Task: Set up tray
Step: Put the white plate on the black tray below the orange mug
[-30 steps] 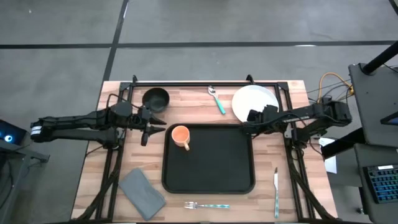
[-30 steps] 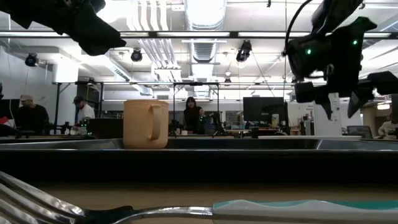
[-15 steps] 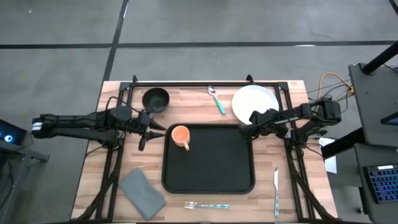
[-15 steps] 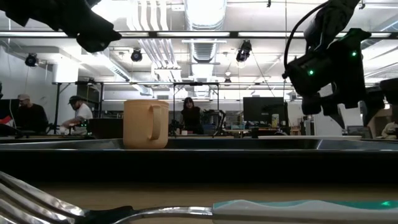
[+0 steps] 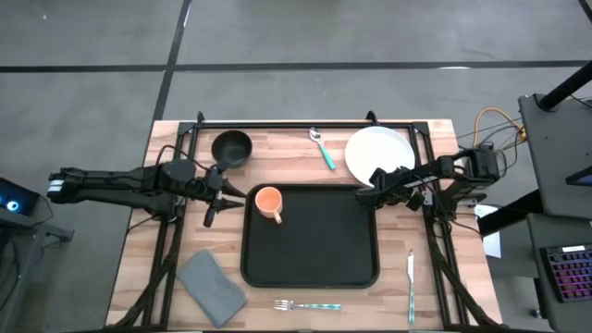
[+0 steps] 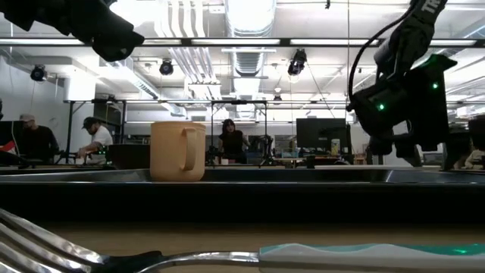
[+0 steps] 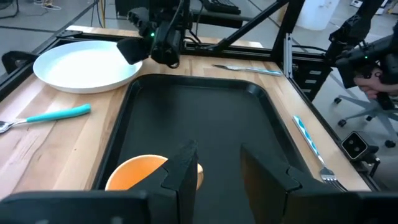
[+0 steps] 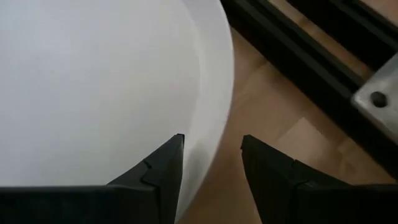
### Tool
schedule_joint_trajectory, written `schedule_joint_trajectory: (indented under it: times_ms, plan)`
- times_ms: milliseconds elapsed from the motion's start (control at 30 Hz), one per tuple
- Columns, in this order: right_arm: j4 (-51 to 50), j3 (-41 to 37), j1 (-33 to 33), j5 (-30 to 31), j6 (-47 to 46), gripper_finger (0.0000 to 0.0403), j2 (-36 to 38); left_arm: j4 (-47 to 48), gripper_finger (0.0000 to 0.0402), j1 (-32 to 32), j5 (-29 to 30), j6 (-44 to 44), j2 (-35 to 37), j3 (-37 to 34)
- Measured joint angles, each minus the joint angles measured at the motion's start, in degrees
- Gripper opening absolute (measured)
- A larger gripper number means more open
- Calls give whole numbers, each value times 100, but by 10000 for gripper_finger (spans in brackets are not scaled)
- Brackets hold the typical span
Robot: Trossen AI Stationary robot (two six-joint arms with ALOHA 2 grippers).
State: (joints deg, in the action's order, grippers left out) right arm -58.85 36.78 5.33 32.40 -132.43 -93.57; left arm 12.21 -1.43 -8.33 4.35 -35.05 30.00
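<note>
The black tray (image 5: 324, 250) lies mid-table with an orange mug (image 5: 268, 201) standing upright in its far left corner. A white plate (image 5: 379, 148) rests on the table beyond the tray's far right corner. My right gripper (image 5: 375, 178) is low at the plate's near rim and open: in the right wrist view one finger stands over the plate (image 8: 124, 74) and the other over the bare wood. My left gripper (image 5: 215, 196) hovers open just left of the tray, level with the mug (image 7: 140, 177), holding nothing. My right gripper (image 8: 211, 165) comes slanting down from the table's right side, its fingers on either side of the plate's rim (image 8: 208, 134). Whether either finger touches the rim, I cannot tell. The plate lies flat on the table.
A black bowl (image 5: 231, 146) and a teal-handled spoon (image 5: 323, 148) lie at the far edge. A grey napkin (image 5: 211, 289), a fork (image 5: 307, 305) and a knife (image 5: 411, 282) lie near the front edge. People sit in the room behind the table.
My right gripper has sunk toward the plate's near rim and rolled about its own line. The plate, mug and tray have stayed in place.
</note>
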Motion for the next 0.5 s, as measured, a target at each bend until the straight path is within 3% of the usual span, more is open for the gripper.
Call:
schedule_joint_trajectory:
  times_ms: [200,367,500]
  plan:
    - [511,-173,45,166,16,132,-274,0,103,2,-109,-67,-1,0]
    - [549,-178,50,352,393,37,-243,2,103,2,-110,-73,-2,0]
    - [399,-169,57,409,445,14,-3,49,103,2,-119,-74,-12,0]
